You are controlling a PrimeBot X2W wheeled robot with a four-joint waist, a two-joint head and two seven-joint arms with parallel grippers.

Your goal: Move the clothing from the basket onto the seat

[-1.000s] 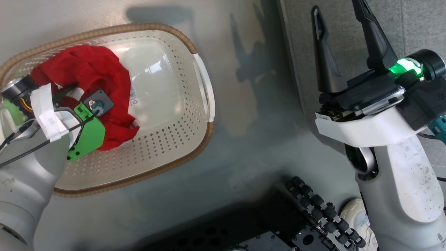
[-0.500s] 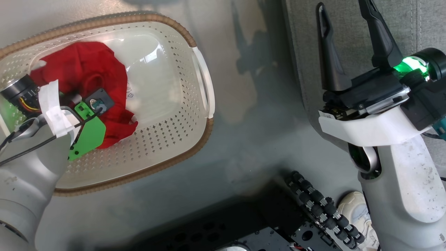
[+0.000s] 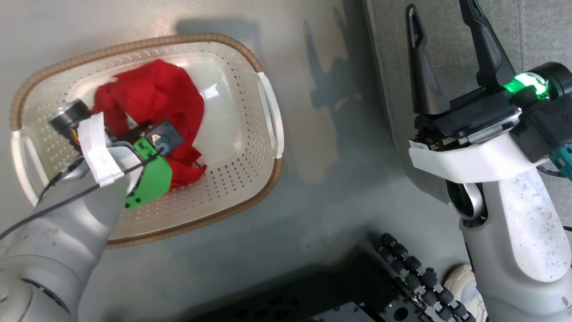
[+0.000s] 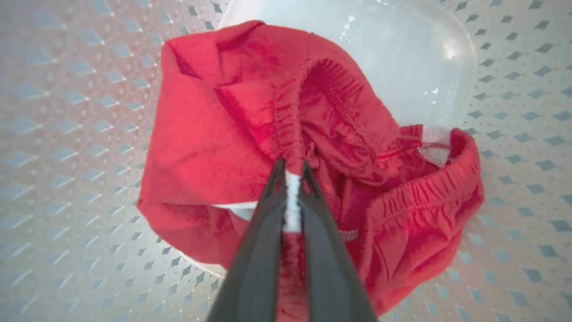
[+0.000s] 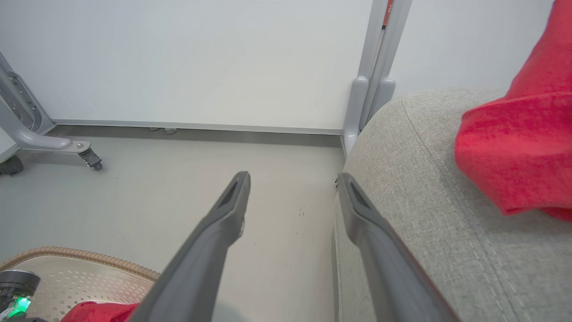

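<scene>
The cream perforated basket (image 3: 250, 179) stands on the floor at the left. Inside it lie the red shorts (image 3: 156, 94), bunched. My left gripper (image 3: 123, 134) reaches down into the basket. In the left wrist view that gripper (image 4: 291, 167) is shut on the shorts (image 4: 214, 134) at the elastic waistband, with a white strip pinched between the fingers. My right gripper (image 3: 440, 13) stands open and holds nothing beside the edge of the grey seat (image 3: 536, 27). In the right wrist view the open gripper (image 5: 292, 183) points past the seat (image 5: 424, 188), where a red garment (image 5: 518, 147) lies.
My black base with a roller wheel (image 3: 415, 273) fills the bottom middle of the head view. Bare grey floor (image 3: 330, 170) separates the basket from the seat. The right wrist view has a white wall, a grey post (image 5: 371, 89) and a caster leg (image 5: 89, 156).
My left gripper, shut on the shorts, has shifted from the basket's left part toward its middle, dragging the fabric along. The head camera moved slightly. The right arm has held still.
</scene>
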